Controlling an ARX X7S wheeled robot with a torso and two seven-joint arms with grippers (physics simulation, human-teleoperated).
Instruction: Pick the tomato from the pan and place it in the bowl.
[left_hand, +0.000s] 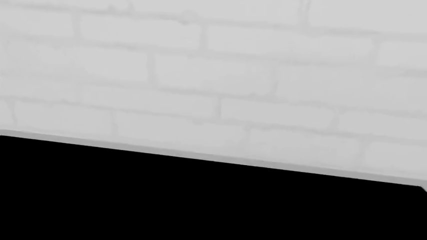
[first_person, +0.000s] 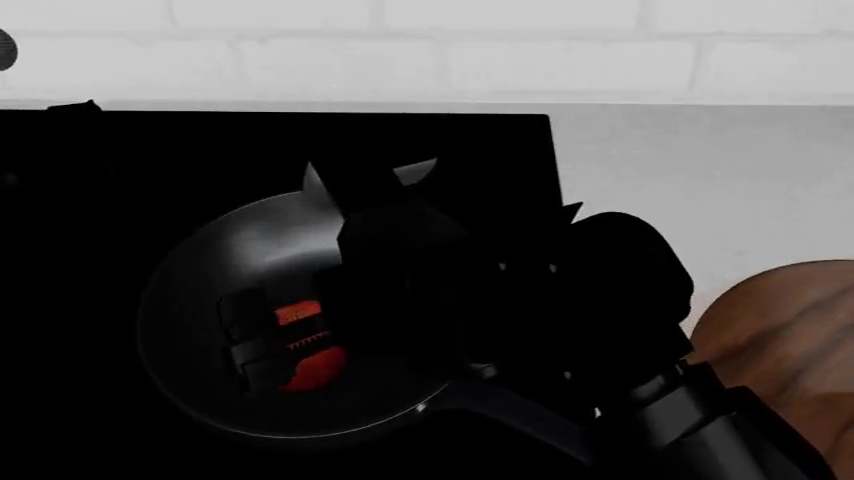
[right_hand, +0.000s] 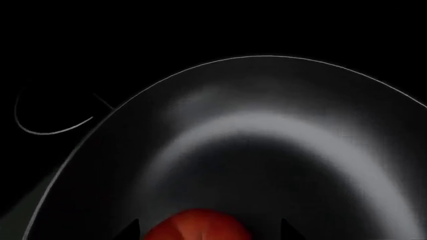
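No legible text or labels anywhere.

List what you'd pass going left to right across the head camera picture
Pan → tomato, sitting in the pan between the fingertips of the right gripper → right arm → wooden bowl at the right edge.
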